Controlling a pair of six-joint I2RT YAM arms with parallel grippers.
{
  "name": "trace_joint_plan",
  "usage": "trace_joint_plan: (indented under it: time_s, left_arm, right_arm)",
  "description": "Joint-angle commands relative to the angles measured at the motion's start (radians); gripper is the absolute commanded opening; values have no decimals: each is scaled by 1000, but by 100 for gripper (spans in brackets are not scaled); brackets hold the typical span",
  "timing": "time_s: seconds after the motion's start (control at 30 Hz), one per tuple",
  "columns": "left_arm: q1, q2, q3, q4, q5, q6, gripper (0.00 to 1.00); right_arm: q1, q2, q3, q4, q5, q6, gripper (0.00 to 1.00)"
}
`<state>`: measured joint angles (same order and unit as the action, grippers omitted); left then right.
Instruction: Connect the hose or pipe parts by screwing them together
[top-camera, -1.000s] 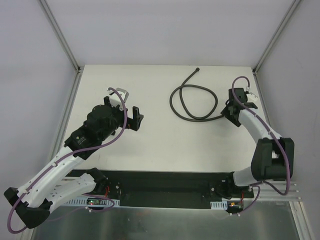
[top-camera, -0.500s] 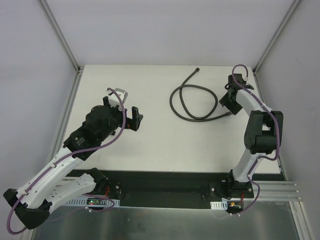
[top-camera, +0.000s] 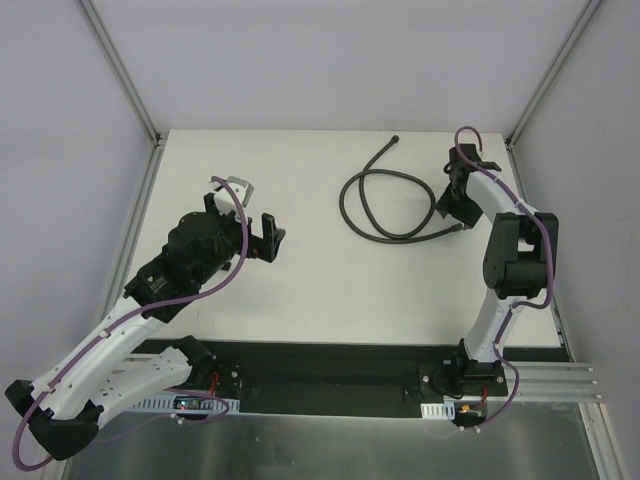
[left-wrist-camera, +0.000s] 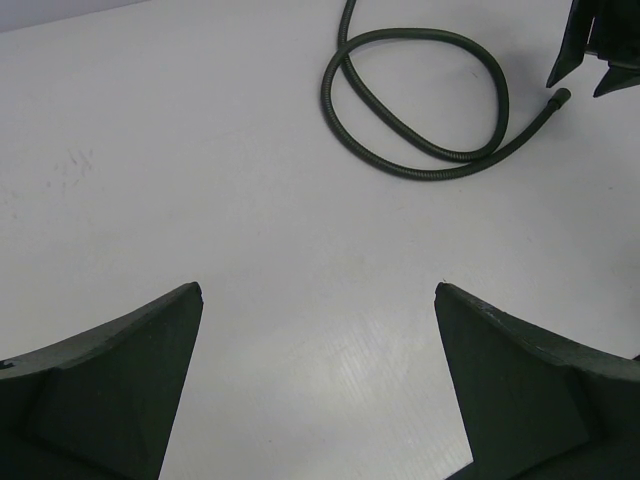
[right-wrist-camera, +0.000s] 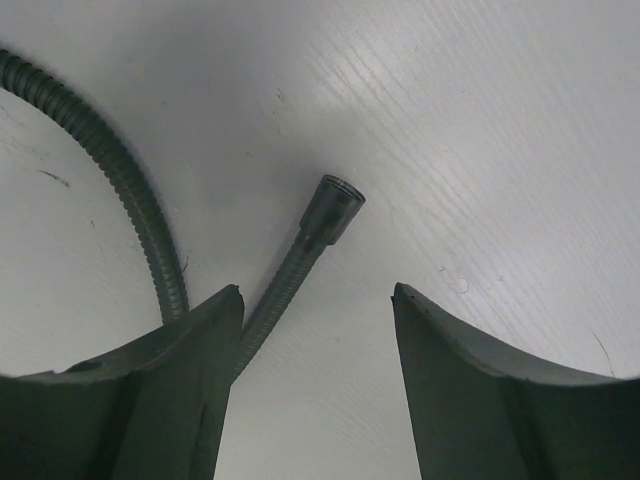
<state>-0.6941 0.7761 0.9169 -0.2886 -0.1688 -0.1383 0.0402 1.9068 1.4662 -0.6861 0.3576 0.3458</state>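
Hose (top-camera: 342, 200) (right-wrist-camera: 300, 255): one loop flat on worktop (top-camera: 300, 300) | knobbed end (right-wrist-camera: 335, 208) lies lengthwise below and ahead of spread fingers (right-wrist-camera: 190, 390) of right end effector (top-camera: 455, 205) (right-wrist-camera: 315, 300), tip pointing away from wrist, unpinched | left end effector (top-camera: 268, 238) (left-wrist-camera: 318, 290): well apart, spread wide, empty.

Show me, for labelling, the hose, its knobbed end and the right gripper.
hose (left-wrist-camera: 430, 175): left wrist view, bottom of its loop.
knobbed end (right-wrist-camera: 333, 207): right wrist view, on the dark collar.
right gripper (right-wrist-camera: 318, 295): right wrist view, midway between its fingertips.
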Motion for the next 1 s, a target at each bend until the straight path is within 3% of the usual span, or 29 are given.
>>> trace_joint_plan:
  time_s: [0.0, 0.37, 0.97]
  left_arm:
    - [-2, -12, 3, 34, 6, -4, 99]
    - [-4, -26, 0, 34, -3, -7, 99]
    - [-2, -55, -3, 35, 15, -21, 99]
  right_arm:
    - [23, -3, 40, -44, -31, -10, 64]
    - [133, 28, 112, -202, 21, 254, 63]
    - [240, 24, -27, -171, 75, 505, 62]
